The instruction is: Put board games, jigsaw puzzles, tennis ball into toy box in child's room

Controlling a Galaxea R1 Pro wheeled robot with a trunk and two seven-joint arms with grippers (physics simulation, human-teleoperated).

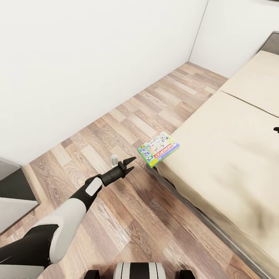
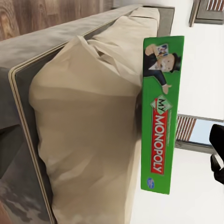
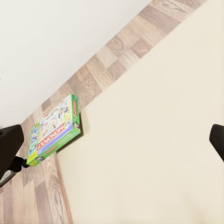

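Note:
One board game [image 1: 159, 148], a green-edged Monopoly box with a bright cartoon lid, lies flat on the near corner of the bed [image 1: 217, 155] and overhangs the mattress edge. The left wrist view looks straight at its green side [image 2: 161, 116] against the beige mattress [image 2: 88, 130]. My left gripper [image 1: 134, 162] is open, held out low over the floor a short way left of the box and apart from it. My right gripper [image 3: 112, 140] is open and empty above the mattress, with the box [image 3: 53, 133] off towards the bed's edge.
Wood-plank floor [image 1: 128, 116] runs between the white wall [image 1: 77, 69] and the bed's dark grey frame [image 1: 201, 215]. A small grey piece by my left gripper is part of the arm. A dark grey and white furniture corner [image 1: 11, 193] sits at the near left.

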